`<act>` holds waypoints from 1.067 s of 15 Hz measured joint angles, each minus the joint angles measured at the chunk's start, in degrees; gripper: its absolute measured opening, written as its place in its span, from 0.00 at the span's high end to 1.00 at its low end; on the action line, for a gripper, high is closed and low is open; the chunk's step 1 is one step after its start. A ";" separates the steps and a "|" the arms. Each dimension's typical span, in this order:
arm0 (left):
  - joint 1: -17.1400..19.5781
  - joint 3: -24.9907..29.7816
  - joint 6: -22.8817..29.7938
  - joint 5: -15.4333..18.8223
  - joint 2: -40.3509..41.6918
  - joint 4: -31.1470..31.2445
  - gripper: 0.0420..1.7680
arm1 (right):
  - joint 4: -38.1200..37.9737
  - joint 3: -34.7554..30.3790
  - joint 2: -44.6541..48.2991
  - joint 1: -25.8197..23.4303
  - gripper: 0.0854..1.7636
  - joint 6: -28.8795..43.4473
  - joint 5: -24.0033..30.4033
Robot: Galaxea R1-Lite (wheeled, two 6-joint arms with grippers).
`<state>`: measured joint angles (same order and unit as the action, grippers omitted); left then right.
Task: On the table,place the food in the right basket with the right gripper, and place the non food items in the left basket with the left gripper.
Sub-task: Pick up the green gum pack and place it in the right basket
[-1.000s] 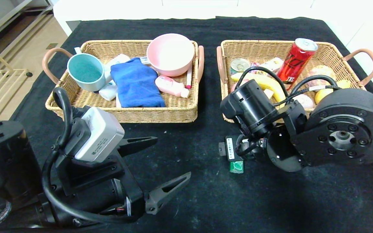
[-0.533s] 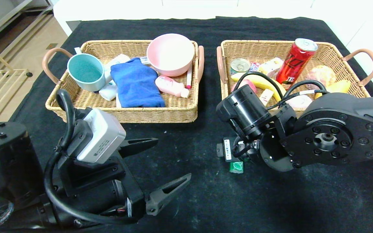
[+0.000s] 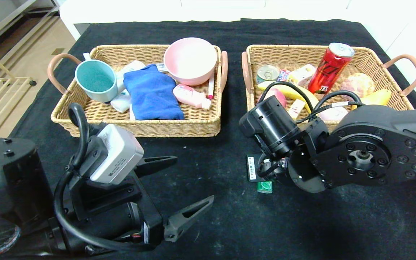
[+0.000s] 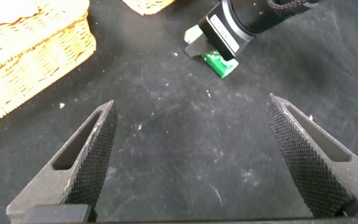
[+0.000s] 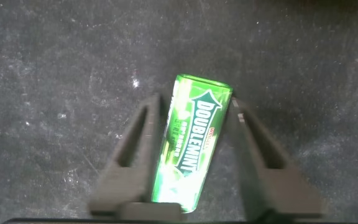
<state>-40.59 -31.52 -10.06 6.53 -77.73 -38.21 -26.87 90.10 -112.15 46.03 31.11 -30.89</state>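
Right claw: though the head view hides it, my wrist camera shows the right claw (image 5: 194, 149) narrowly straddling the gum pack (image 5: 192, 144).
Gum: glossy green oblong on the counter (image 3: 208, 173).
Left claw (image 4: 197, 155): wide, textured pads.

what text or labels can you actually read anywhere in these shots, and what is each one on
"DOUBLEMINT", with an arrow graphic: on the green gum pack lying on the black table between the right end effector fingers.
Small red word above it on the pack: too small to read.
White lettering on the red can in the right basket: not legible.
Barcode sticker on the right wrist camera: too small.
Print on the left wrist camera: too small.
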 joint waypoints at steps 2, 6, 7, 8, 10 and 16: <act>-0.06 0.07 0.00 0.00 -0.17 -0.02 0.03 | 0.05 0.00 -0.02 0.00 0.70 0.00 -0.02; -0.17 0.33 0.00 0.02 -0.66 -0.11 0.03 | 0.06 -0.24 0.00 0.00 0.70 0.66 -0.06; -0.17 0.35 0.00 0.02 -0.74 -0.13 0.03 | 0.05 -0.35 0.00 0.00 0.70 0.80 -0.06; -0.20 0.38 0.00 0.07 -0.85 -0.13 0.03 | 0.05 -0.49 0.00 0.05 0.70 0.83 -0.09; -0.24 0.39 0.00 0.10 -1.07 -0.13 0.03 | -0.05 -0.55 0.00 0.05 0.70 0.80 -0.09; -0.99 0.68 -0.07 -0.01 -1.57 -0.32 0.03 | -1.55 0.56 2.51 1.89 0.70 0.09 -0.35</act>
<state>-41.58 -30.84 -10.13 6.52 -79.30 -38.52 -28.42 90.66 -109.64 47.92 31.20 -31.24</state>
